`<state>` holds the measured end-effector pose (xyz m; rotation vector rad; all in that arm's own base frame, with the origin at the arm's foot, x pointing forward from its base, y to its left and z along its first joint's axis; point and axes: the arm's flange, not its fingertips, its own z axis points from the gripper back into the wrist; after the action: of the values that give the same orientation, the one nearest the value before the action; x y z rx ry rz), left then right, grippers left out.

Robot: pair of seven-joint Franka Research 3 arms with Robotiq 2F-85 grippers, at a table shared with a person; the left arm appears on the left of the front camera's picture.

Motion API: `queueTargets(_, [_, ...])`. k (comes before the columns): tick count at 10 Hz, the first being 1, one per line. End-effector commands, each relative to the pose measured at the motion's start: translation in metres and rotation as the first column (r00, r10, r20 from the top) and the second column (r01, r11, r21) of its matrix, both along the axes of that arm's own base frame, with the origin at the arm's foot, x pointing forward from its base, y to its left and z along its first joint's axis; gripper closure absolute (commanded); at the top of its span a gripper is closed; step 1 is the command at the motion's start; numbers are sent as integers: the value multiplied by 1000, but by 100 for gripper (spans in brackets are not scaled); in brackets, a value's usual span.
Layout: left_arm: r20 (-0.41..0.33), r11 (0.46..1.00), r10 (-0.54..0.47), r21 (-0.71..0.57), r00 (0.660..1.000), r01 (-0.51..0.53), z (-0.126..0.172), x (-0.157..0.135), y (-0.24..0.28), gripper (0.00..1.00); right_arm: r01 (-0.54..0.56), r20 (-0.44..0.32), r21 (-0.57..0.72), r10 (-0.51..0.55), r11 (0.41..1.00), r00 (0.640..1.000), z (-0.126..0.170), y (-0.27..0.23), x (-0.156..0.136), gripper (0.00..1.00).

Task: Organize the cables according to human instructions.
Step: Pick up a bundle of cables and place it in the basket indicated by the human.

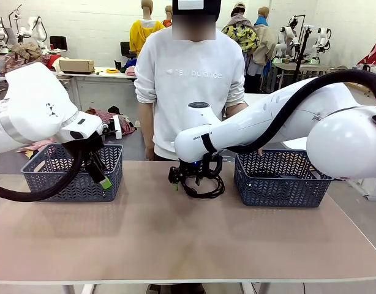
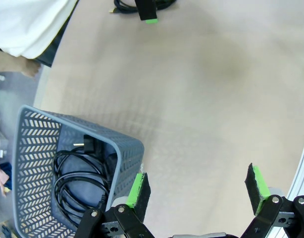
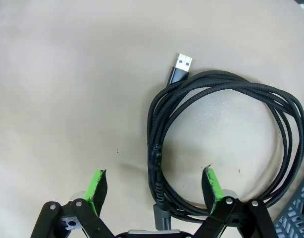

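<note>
A coiled black cable (image 3: 221,144) with a USB plug (image 3: 183,66) lies on the table; in the front view this cable (image 1: 206,188) sits mid-table at the far edge. My right gripper (image 3: 155,186) hovers open just over it, the coil's near strand between the green pads; the same gripper (image 1: 189,178) reaches in from the right. More coiled black cables (image 2: 77,183) rest in the left basket (image 2: 123,148). My left gripper (image 2: 197,188) hangs open and empty over bare table beside that basket; in the front view the left gripper (image 1: 101,176) is in front of the basket.
Two grey lattice baskets stand at the far side: the left basket (image 1: 38,177) and the right basket (image 1: 280,184). A person in a white sweatshirt (image 1: 188,79) stands behind the table's far edge. The near half of the table (image 1: 176,245) is bare.
</note>
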<state>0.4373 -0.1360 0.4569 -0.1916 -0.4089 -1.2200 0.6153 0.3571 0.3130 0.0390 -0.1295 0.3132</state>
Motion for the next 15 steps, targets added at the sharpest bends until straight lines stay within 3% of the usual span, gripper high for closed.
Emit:
queueTargets(1, [-2, 1000, 8, 4, 1000, -8, 1, 0, 2, 0, 35, 24, -14, -34, 999, 999, 3, 6, 3, 0])
queueTargets(3, [-2, 1000, 8, 4, 1000, -8, 1, 0, 2, 0, 31, 9, -16, -31, 999, 999, -1, 7, 4, 0])
queueTargets(4, [-2, 1000, 8, 4, 1000, -8, 1, 0, 2, 0, 30, 10, -20, -30, 999, 1000, -2, 9, 5, 6])
queueTargets(7, [-2, 1000, 8, 4, 1000, -8, 1, 0, 2, 0, 42, 33, -1, -42, 999, 999, 8, 9, 4, 39])
queueTargets(8, [-2, 1000, 8, 4, 1000, -8, 1, 0, 2, 0, 44, 36, 2, -44, 999, 998, 8, 9, 3, 46])
queueTargets(13, [-2, 1000, 8, 4, 1000, -8, 1, 0, 2, 0, 47, 3, 11, -47, 999, 999, 0, 7, 2, 98])
queueTargets(15, [-2, 1000, 8, 4, 1000, -8, 1, 0, 2, 0, 49, 22, 10, -49, 999, 999, 7, 6, 0, 100])
